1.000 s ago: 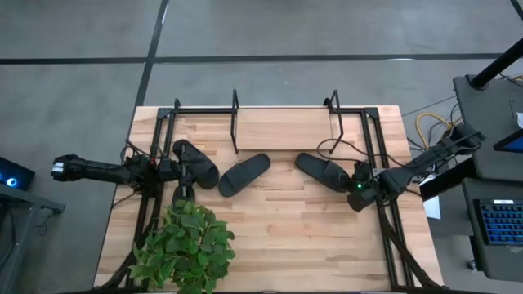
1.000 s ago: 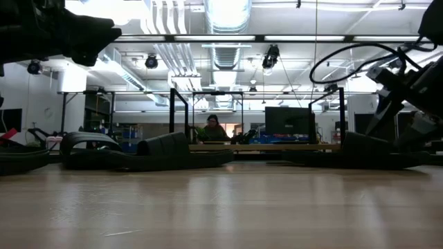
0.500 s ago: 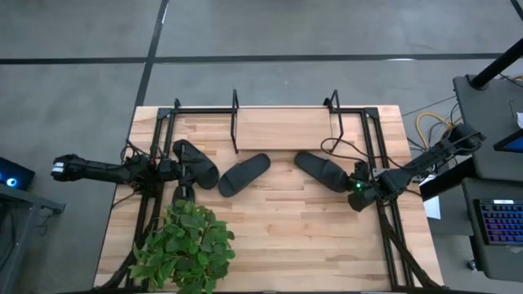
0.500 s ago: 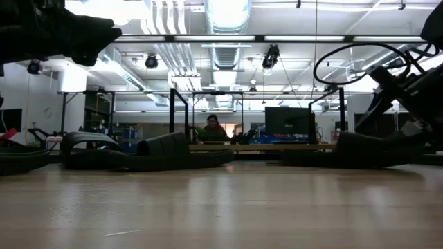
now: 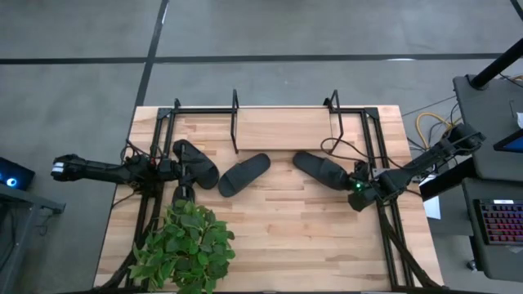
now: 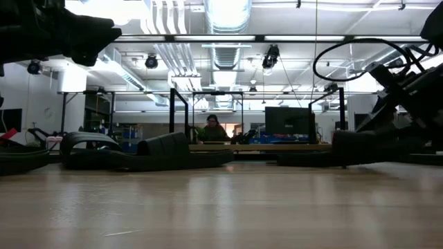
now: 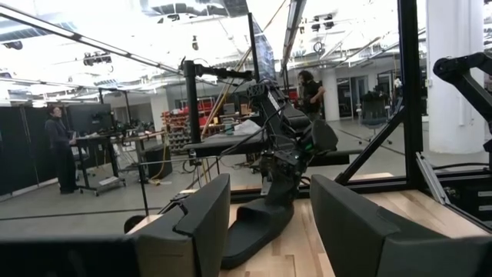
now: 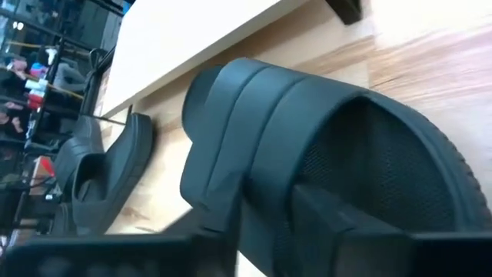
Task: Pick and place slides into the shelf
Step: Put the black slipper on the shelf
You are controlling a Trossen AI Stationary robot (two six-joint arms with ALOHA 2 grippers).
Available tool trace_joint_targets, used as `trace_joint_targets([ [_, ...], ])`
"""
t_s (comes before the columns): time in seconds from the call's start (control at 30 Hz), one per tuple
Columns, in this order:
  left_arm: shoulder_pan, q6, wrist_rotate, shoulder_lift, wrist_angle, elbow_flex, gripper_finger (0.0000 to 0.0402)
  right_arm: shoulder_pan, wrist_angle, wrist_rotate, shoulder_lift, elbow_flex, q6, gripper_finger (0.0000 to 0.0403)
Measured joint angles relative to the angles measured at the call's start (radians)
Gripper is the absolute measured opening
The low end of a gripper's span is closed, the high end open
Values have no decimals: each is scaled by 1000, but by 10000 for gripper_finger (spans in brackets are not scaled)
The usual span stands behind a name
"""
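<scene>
Black slide (image 5: 321, 171) between right gripper (image 5: 353, 181) fingers

The right gripper (image 5: 350, 183) sits low at the table's right side, fingers clamped on a slide's strap. The left gripper (image 5: 175, 168) hovers at the left edge, fingers apart.

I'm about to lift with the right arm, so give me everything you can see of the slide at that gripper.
The slide is plain black, matte and rubbery-looking, with an oval sole and a wide ribbed strap; mesh-like lining shows under the strap in the right wrist view. It lies flat on the wood table, angled, just in front of the shelf board, apart from the other slides. The right gripper is at its strap end, fingers around the strap.
</scene>
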Motion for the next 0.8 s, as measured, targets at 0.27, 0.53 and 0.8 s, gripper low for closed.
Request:
trace_joint_targets([
  [0.27,0,0,-2,0,0,0,167,0,157,1,0,0,-166,12],
  [0.53,0,-2,-3,-1,1,0,167,3,196,50,1,97,-381,10],
  [0.8,0,43,-3,23,2,0,167,6,191,148,1,222,-683,9],
])
